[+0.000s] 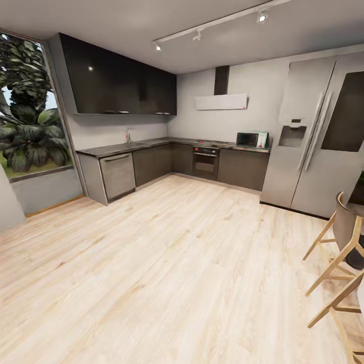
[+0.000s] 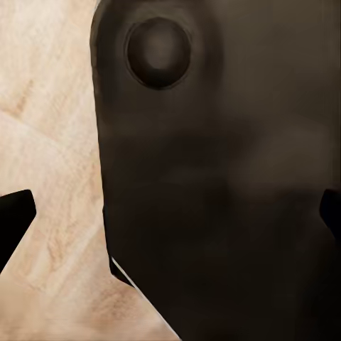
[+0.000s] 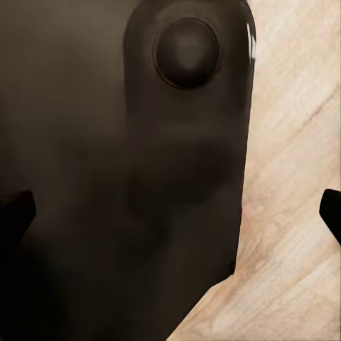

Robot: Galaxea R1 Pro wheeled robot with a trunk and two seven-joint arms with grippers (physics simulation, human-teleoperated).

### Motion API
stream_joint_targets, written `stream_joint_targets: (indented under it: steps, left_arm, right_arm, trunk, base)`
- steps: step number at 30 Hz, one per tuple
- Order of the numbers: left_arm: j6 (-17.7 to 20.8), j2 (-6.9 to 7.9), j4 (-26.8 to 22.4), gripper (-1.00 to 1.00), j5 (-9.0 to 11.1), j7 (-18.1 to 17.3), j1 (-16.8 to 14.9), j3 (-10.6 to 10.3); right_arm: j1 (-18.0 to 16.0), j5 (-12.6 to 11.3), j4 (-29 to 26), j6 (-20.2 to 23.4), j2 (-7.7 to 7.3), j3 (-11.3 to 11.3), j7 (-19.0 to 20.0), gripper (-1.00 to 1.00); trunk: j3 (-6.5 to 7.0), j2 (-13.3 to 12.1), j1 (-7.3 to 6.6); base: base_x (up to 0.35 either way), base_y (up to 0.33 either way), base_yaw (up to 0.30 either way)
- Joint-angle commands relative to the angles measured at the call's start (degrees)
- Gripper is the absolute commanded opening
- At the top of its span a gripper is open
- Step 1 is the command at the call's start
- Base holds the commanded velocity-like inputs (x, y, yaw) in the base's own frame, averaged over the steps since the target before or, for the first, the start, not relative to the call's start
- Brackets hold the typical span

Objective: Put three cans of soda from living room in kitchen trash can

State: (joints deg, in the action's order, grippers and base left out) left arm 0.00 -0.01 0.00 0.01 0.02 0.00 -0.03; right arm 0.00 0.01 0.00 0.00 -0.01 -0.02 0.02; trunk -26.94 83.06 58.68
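Note:
The head view looks into the kitchen: dark glossy wall cabinets (image 1: 121,83), dark-brown base cabinets (image 1: 151,163), a built-in oven (image 1: 206,163) and a steel double-door fridge (image 1: 318,144). The soda cans and the trash can are out of view. In the left wrist view my left gripper (image 2: 170,217) is open, its black fingertips (image 2: 14,220) at the frame's edges with nothing between them, over my dark body and the wood floor. My right gripper (image 3: 170,213) is open the same way.
Light wood floor (image 1: 167,263) stretches wide ahead. Wooden bar stools (image 1: 344,253) stand close at the right. A large window with plants (image 1: 28,121) is at the left. A steel dishwasher (image 1: 118,176) ends the counter run; a microwave (image 1: 251,139) sits on the counter.

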Motion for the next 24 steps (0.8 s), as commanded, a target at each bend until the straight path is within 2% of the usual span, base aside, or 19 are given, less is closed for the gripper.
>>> stream_joint_targets:
  steps: [1,4,7,11,24]
  left_arm:
    - [-0.3,0.10,-0.3,1.00,-0.3,-0.4,-0.3,0.2]
    - [-0.5,0.14,-1.2,1.00,-0.2,0.2,-0.5,0.0]
    - [-0.4,0.17,-1.4,1.00,0.1,0.4,0.5,-0.1]
    - [-0.4,0.19,-1.5,1.00,0.1,0.4,1.1,-0.1]
    - [-0.4,0.18,-1.6,1.00,0.1,0.4,1.1,-0.1]
  right_arm:
    - [-0.3,0.3,-0.2,-0.2,0.34,-0.3,0.2,1.00]
    - [-1.3,0.6,-0.3,0.0,0.61,-0.9,0.1,1.00]
    - [-2.3,-0.4,-0.3,0.2,1.01,0.1,-0.1,1.00]
    - [-2.4,-0.9,-0.3,0.2,0.96,1.0,-0.2,1.00]
    - [-2.4,-0.8,-0.3,0.2,0.76,0.7,-0.7,1.00]
  trunk:
    - [0.01,0.0,0.05]
    - [0.01,0.0,0.05]
    - [0.01,0.0,0.05]
    - [0.01,0.0,0.05]
    - [0.01,0.0,0.05]
  base:
    - [0.000,0.000,0.000]
    - [0.000,0.000,0.000]
    - [0.000,0.000,0.000]
    - [0.000,0.000,0.000]
    - [0.000,0.000,0.000]
